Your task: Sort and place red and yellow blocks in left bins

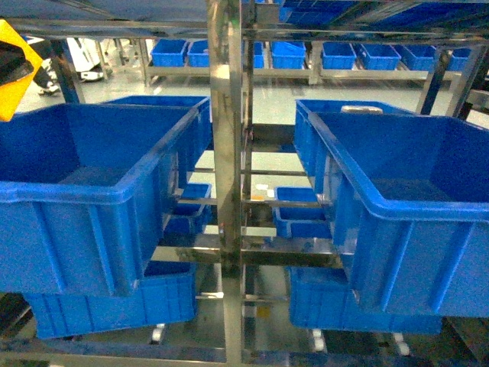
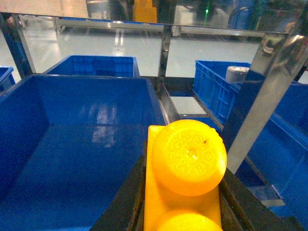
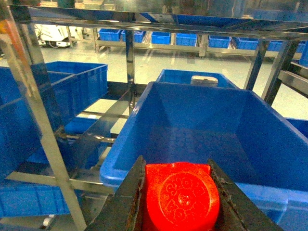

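My left gripper [image 2: 183,166] is shut on the yellow block [image 2: 185,173], whose two round studs face the left wrist camera. It hangs at the near side of the big left bin [image 2: 86,96], whose floor is bare. In the head view that block [image 1: 11,73] shows at the top left edge, above the left bin [image 1: 92,191]. My right gripper [image 3: 175,168] is shut on the red block [image 3: 180,197], stud toward the camera, just before the near rim of the large right-hand crate [image 3: 202,110]. The right gripper is out of the head view.
A steel rack post [image 1: 227,153] stands between the two big crates, the right one [image 1: 397,206] level with the left. More crates sit behind and on the shelf below [image 1: 114,306]. A pale cylinder [image 3: 204,80] rests in the crate behind the right one. A slanted steel bar [image 2: 262,96] crosses right of the yellow block.
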Robot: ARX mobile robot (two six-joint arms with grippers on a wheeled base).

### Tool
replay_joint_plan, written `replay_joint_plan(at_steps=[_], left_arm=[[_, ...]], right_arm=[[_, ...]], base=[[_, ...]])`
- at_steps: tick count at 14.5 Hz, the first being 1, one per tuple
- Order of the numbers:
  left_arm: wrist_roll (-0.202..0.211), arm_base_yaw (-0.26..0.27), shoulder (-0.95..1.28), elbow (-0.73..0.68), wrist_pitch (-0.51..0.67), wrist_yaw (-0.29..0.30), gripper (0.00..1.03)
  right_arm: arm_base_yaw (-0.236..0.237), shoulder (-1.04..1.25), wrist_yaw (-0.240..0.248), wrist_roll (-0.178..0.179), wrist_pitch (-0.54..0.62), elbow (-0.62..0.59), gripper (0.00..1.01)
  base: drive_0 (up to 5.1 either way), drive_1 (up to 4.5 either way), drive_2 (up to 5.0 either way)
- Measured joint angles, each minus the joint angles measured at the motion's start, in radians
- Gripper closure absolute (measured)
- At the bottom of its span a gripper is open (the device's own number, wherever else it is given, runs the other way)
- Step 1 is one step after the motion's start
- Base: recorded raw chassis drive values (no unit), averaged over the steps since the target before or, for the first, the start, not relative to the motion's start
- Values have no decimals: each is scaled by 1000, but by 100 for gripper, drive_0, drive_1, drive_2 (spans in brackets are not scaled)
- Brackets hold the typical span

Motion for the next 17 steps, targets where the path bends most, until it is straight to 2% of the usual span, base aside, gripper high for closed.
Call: replay_joint_plan(at_steps=[3, 7, 8, 10, 12, 14, 16, 17], left_arm=[[0, 0, 0, 0, 2, 0, 76], [0, 0, 4, 0, 0, 0, 76], [0, 0, 4, 0, -3, -1, 76], [0, 0, 4, 0, -2, 0, 76], [0, 0, 4, 0, -2, 0, 76], [0, 0, 4, 0, -2, -1, 76], [0, 0, 4, 0, -2, 0, 76], [0, 0, 4, 0, -2, 0, 76]], right_arm=[[0, 0, 0, 0, 1, 0, 74], [0, 5, 3, 0, -5, 0, 74], [-13, 20, -10, 0, 10, 0, 74], [-56, 132, -29, 1, 79, 5, 74], [-108, 327, -89, 1, 172, 68, 74], [-154, 535, -146, -25, 267, 180, 74], [-212, 766, -149, -58, 265, 325, 74], [-232, 854, -155, -61, 220, 393, 74]], base=[[8, 434, -418], [0, 0, 0], [0, 0, 0], [0, 0, 0], [0, 0, 0], [0, 0, 0], [0, 0, 0], [0, 0, 0]])
